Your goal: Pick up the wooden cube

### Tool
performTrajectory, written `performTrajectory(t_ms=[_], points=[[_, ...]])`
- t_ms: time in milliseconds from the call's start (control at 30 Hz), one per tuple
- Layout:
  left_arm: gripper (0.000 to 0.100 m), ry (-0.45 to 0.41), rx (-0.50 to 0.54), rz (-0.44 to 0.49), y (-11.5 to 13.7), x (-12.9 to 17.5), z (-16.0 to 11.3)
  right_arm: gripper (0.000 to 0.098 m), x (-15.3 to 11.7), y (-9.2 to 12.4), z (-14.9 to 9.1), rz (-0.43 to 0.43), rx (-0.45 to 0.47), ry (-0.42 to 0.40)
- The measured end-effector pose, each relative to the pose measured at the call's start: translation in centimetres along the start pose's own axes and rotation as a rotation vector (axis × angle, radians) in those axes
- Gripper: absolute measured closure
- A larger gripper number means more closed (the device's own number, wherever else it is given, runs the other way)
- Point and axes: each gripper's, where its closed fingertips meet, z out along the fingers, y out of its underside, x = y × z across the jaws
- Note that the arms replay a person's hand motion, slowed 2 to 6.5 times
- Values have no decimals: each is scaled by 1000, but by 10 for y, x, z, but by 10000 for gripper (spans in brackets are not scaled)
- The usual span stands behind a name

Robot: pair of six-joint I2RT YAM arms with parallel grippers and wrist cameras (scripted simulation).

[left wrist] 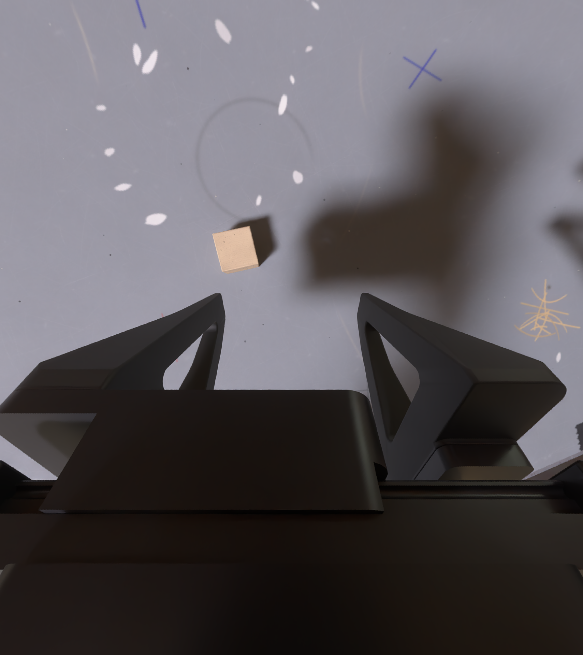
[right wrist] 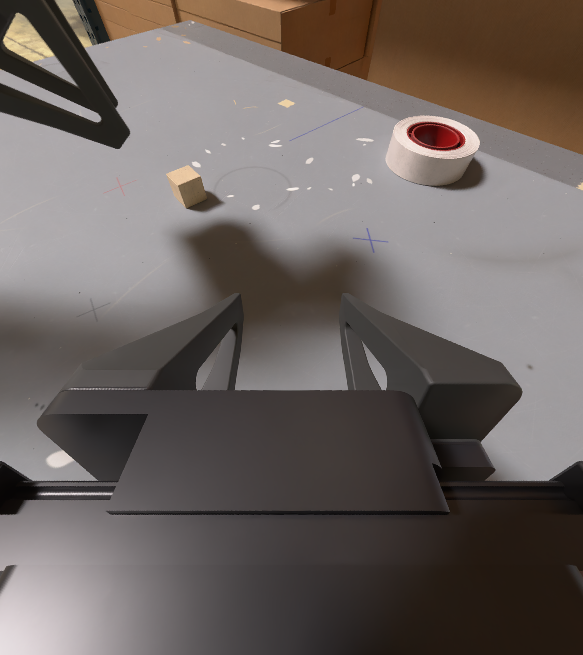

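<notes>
A: Where is the left gripper (left wrist: 291, 301)?

B: It hangs over the grey table (left wrist: 70, 283) and looks down. Its jaws are wide apart and hold nothing.

A: And the right gripper (right wrist: 291, 301)?

B: It is lower and tilted, and it looks across the table. Its jaws are apart and empty too.

A: Any words to read?

B: No, only drawn crosses, lines and white flecks.

A: What about the wooden cube (left wrist: 235, 250)?

B: It is small, pale tan and plain. It sits on the table just ahead of the left fingertips, not touching them. A white tape roll (right wrist: 431, 150) with a red middle sits well apart.
</notes>
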Motion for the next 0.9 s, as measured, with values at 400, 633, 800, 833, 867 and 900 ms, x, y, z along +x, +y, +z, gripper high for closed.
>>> performTrajectory(t_ms=[400,633,800,833,867,900], points=[[408,-29,-191,-52,-12,-24,19,517,2,-1,-2,2,6,0],[416,-45,-298,-65,-12,-28,31,518,3,-3,-3,-2,14,-1],[424,-45,-359,-91,-10,-30,39,518,2,-4,-4,-1,18,-8],[425,-42,-369,-102,-10,-30,41,518,2,-5,-5,-1,19,-9],[425,-39,-378,-113,-10,-29,43,518,2,-5,-5,-2,20,-10],[425,-34,-387,-124,-10,-29,44,518,2,-6,-5,-2,22,-10]])
